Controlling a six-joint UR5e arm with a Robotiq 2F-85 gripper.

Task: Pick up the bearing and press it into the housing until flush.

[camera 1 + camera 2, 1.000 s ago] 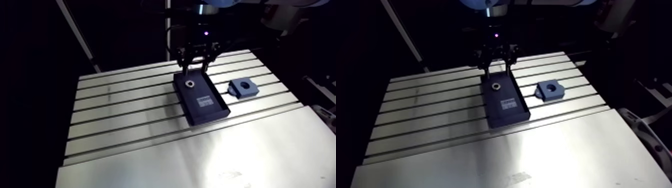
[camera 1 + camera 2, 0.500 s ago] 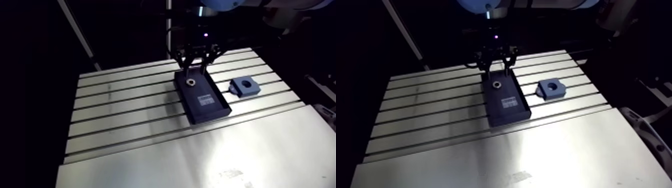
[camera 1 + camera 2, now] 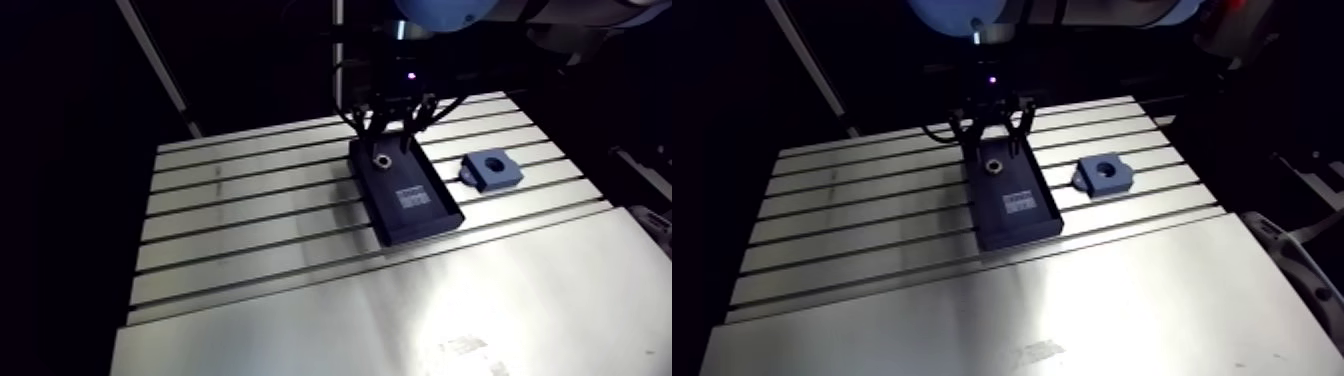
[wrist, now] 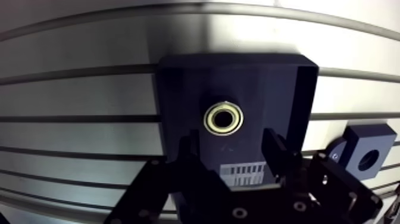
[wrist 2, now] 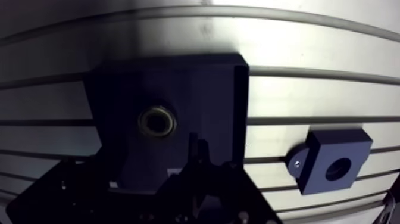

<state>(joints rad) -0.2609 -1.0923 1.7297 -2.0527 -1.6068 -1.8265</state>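
Black two-finger gripper [image 4: 232, 143] points straight down, fingers spread and holding nothing, over a black rectangular tray [image 4: 178, 77]. Small brass-rimmed ring bearing [image 4: 223, 118] lies in the tray just ahead of the fingertips. Blue square housing block [image 5: 333, 161] sits beside the tray on the slotted aluminium table [image 4: 77, 95].

The slotted aluminium table [image 3: 250, 220] is carrying two things directly on its surface, seen from the arm view. A black rectangular tray [image 3: 425, 220] is lying across several slots toward the table's 12 o'clock side, with its long edges running roughly from 11 to 5 o'clock. A blue block housing [image 3: 491, 170], its round bore showing, is sitting at about 3 o'clock from the tray, near it but not touching. Toward 6 o'clock the slots are giving way to a smooth plate [image 3: 400, 320] that is catching the light.
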